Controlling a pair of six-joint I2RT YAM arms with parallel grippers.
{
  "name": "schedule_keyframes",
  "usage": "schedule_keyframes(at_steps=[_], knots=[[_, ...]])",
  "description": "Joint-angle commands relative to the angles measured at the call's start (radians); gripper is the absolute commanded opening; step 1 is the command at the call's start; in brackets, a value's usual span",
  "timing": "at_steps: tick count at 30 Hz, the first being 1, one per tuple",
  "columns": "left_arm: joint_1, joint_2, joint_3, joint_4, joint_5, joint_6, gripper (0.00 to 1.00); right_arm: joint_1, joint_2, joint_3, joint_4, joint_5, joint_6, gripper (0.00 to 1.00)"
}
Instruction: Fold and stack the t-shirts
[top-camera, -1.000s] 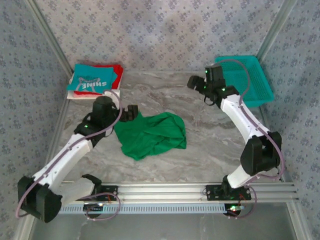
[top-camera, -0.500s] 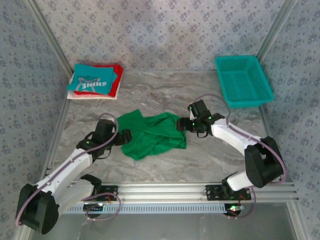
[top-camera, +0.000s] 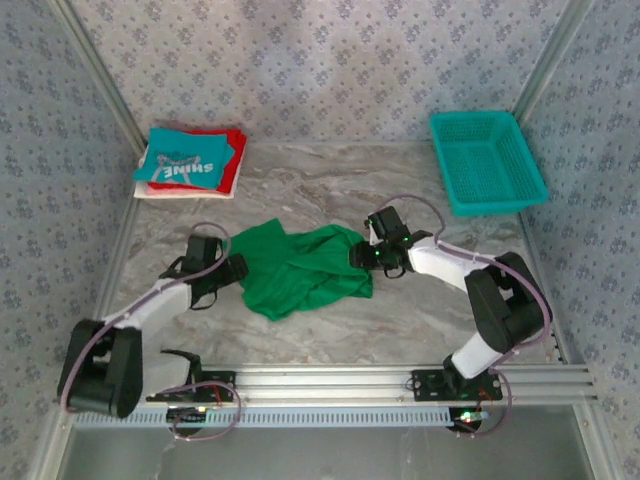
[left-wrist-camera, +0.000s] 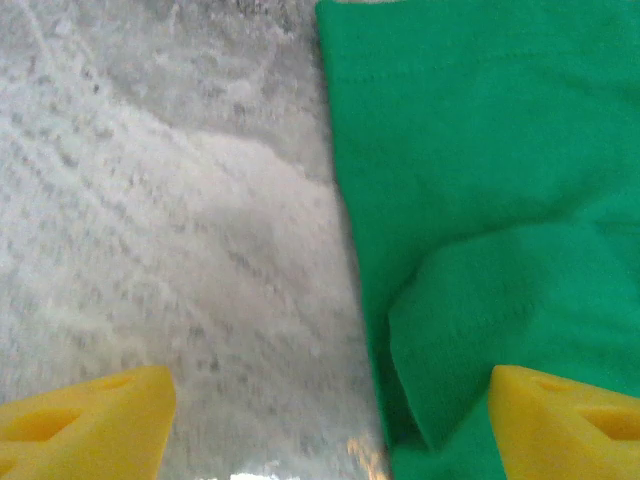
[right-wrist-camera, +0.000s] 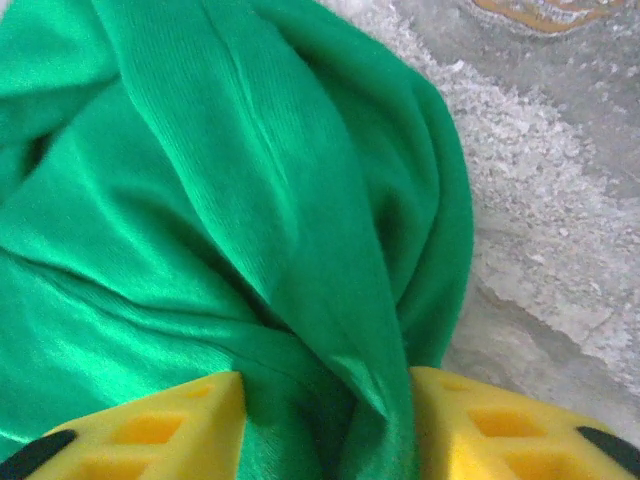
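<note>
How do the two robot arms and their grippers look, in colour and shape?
Both the left arm and the right arm have white links, bulky black joints and a thin pinkish cable looping alongside. Seen from the wrists, the left fingers and right fingers are yellow wedges with hollow cut-outs; the right pair has black patches.

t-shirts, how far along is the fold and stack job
Done: a folded stack, teal SHINE t-shirt on top, sits far left. At hand: right gripper is closing on the crumpled green t-shirt, left gripper open at its edge. Left: folding and stacking it.
</note>
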Motion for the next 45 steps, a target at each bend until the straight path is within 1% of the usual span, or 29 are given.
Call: schedule_keyframes(at_steps=[1, 3, 5, 8, 11, 12, 13, 14, 15, 16, 19, 21, 25, 30, 35, 40, 45], knots=[[0.008, 0.066, 0.071, 0.097, 0.035, 0.033, 0.81, 0.013, 0.002, 0.06, 0.001, 0.016, -0.024, 0.46], [0.009, 0.117, 0.096, 0.129, 0.038, 0.033, 0.81, 0.014, -0.006, 0.068, -0.006, 0.035, -0.027, 0.47], [0.012, 0.177, 0.132, 0.145, 0.058, 0.035, 0.8, 0.01, -0.008, 0.08, -0.023, 0.042, -0.029, 0.51], [0.013, 0.26, 0.18, 0.172, 0.089, 0.038, 0.76, 0.012, -0.002, 0.08, -0.018, 0.045, -0.033, 0.46], [0.019, 0.332, 0.223, 0.176, 0.117, 0.037, 0.59, 0.013, 0.034, 0.085, -0.015, 0.057, -0.042, 0.44], [0.022, 0.348, 0.23, 0.18, 0.12, 0.033, 0.58, 0.011, 0.048, 0.09, -0.019, 0.057, -0.042, 0.42], [0.024, 0.367, 0.237, 0.188, 0.13, 0.029, 0.5, 0.011, 0.059, 0.094, -0.021, 0.052, -0.045, 0.38], [0.028, 0.383, 0.246, 0.19, 0.145, 0.028, 0.38, 0.01, 0.066, 0.098, -0.019, 0.047, -0.049, 0.32], [0.031, 0.394, 0.257, 0.184, 0.152, 0.028, 0.29, 0.01, 0.068, 0.101, -0.02, 0.044, -0.049, 0.27], [0.034, 0.402, 0.265, 0.176, 0.153, 0.028, 0.21, 0.01, 0.066, 0.103, -0.022, 0.044, -0.049, 0.24], [0.04, 0.399, 0.275, 0.167, 0.143, 0.035, 0.01, 0.011, 0.031, 0.106, -0.029, 0.064, -0.063, 0.14], [0.043, 0.378, 0.274, 0.16, 0.125, 0.038, 0.0, 0.009, 0.001, 0.111, -0.042, 0.081, -0.079, 0.09], [0.048, 0.288, 0.272, 0.124, 0.093, 0.056, 0.0, 0.002, -0.078, 0.122, -0.088, 0.128, -0.108, 0.05], [0.048, 0.124, 0.252, 0.051, 0.007, 0.08, 0.0, -0.005, -0.17, 0.125, -0.146, 0.158, -0.13, 0.0], [0.048, -0.008, 0.261, -0.042, -0.058, 0.11, 0.0, -0.01, -0.237, 0.131, -0.199, 0.218, -0.131, 0.0], [0.048, -0.153, 0.298, -0.114, -0.059, 0.159, 0.0, -0.012, -0.312, 0.18, -0.261, 0.288, -0.168, 0.0], [0.048, -0.36, 0.358, -0.176, -0.046, 0.204, 0.0, -0.008, -0.436, 0.241, -0.335, 0.335, -0.207, 0.0]])
